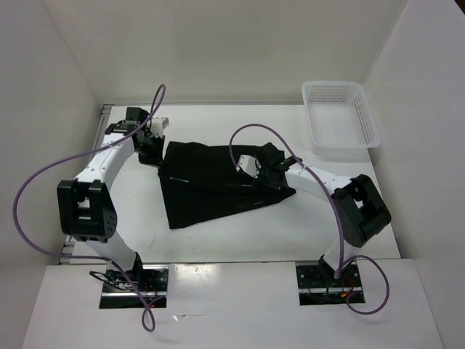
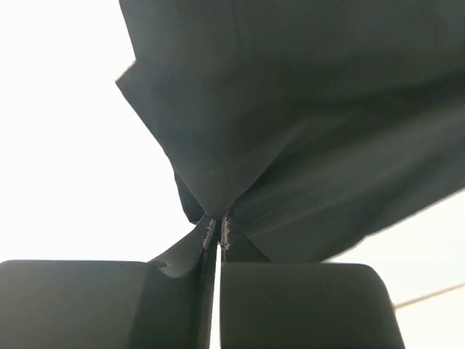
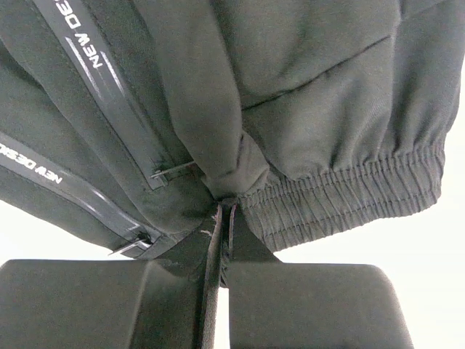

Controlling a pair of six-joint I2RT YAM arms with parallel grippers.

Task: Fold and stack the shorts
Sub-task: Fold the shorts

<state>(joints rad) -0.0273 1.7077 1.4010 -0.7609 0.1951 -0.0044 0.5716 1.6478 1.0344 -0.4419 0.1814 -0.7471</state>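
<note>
The black shorts (image 1: 211, 185) lie spread and partly bunched on the white table between the two arms. My left gripper (image 1: 155, 149) is at their upper left corner, shut on a pinch of the plain black cloth (image 2: 218, 182). My right gripper (image 1: 256, 173) is over their right part, shut on a fold next to the gathered elastic waistband (image 3: 349, 193). Zipped pockets with white lettering (image 3: 80, 43) show in the right wrist view.
A white plastic mesh basket (image 1: 340, 116) stands at the back right corner of the table. White walls enclose the table on the left, back and right. Purple cables loop above both arms.
</note>
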